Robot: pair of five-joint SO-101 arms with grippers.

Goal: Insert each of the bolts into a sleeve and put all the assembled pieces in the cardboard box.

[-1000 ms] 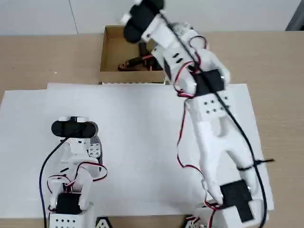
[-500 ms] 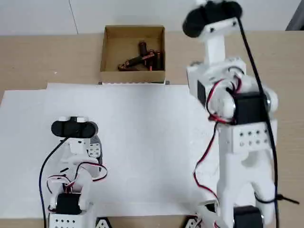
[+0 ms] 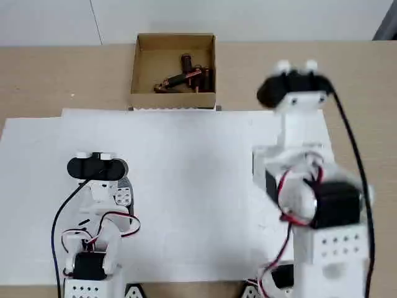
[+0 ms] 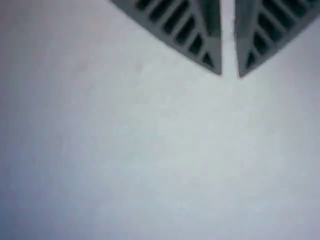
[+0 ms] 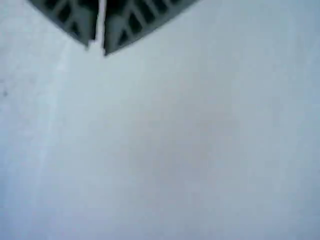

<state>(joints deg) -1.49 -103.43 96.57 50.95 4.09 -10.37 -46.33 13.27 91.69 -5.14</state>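
Pose check: left arm (image 3: pixel 99 189) tucked in and right arm (image 3: pixel 304 133) still raised over white paper (image 3: pixel 186 174).
Left gripper (image 4: pixel 228 72), right gripper (image 5: pixel 98 49) both clamped closed, empty.

brown cardboard box (image 3: pixel 144 68); white paper (image 3: pixel 186 186); grey ribbed end effector (image 4: pixel 227 70)

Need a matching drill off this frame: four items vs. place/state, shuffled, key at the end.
Items
1. cardboard box
2. assembled pieces
3. white paper sheet
4. left gripper

Places/states
A. lying together inside the box
B. fingers shut, nothing held, above white paper
C. on bare table, just past the sheet's far edge
D. spread flat over the near part of the table

Pairs: 1-C, 2-A, 3-D, 4-B
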